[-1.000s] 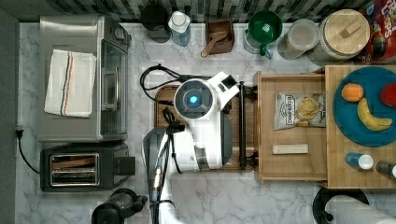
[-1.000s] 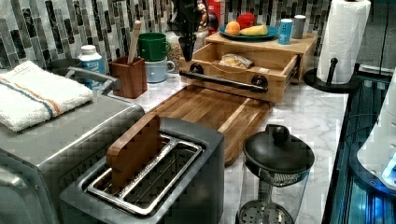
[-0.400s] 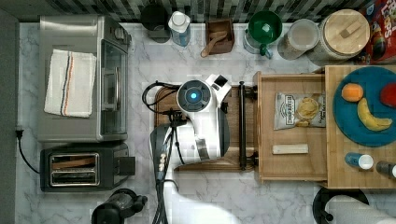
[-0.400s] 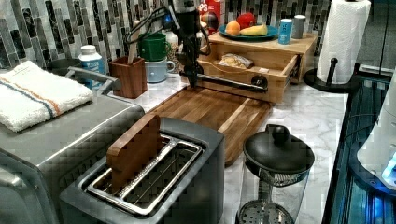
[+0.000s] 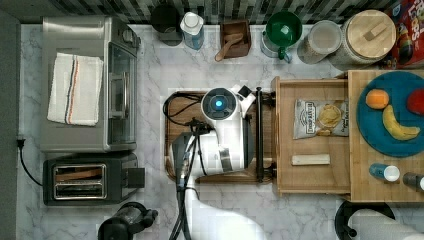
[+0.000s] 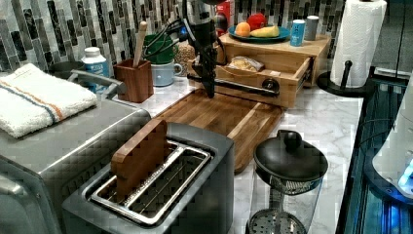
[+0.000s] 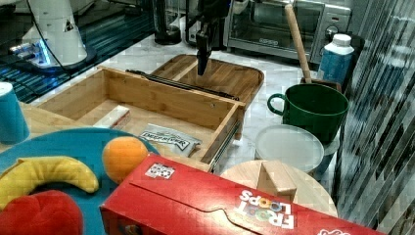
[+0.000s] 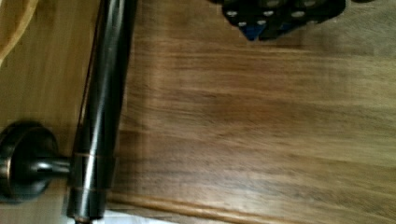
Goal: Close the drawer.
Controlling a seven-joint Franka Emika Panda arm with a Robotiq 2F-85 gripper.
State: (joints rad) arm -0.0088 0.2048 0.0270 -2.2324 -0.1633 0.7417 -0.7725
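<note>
The drawer [image 5: 310,86] is a light-wood box standing pulled out toward the top view's left, over a dark-brown tray [image 5: 176,107]. Its long black bar handle [image 5: 259,135] runs across the front panel. My gripper [image 6: 209,92] hangs shut, tips pointing down, well above the tray and a little in front of the handle [image 6: 243,87], with nothing held. In the right view the gripper [image 7: 200,71] stands just beyond the handle [image 7: 181,84] and the drawer front [image 7: 171,102]. The wrist view has the handle [image 8: 100,116] beside the gripper [image 8: 275,21], apart from it.
A chip bag [image 5: 320,119] and a white stick [image 5: 311,159] lie in the drawer. A blue plate of fruit [image 5: 380,132] sits on the cabinet top. A green mug [image 5: 282,30], utensil box [image 5: 235,39], toaster oven [image 5: 90,82] and toaster [image 5: 87,178] ring the tray.
My gripper came down partway toward the tray and edged toward the handle. The drawer has not moved.
</note>
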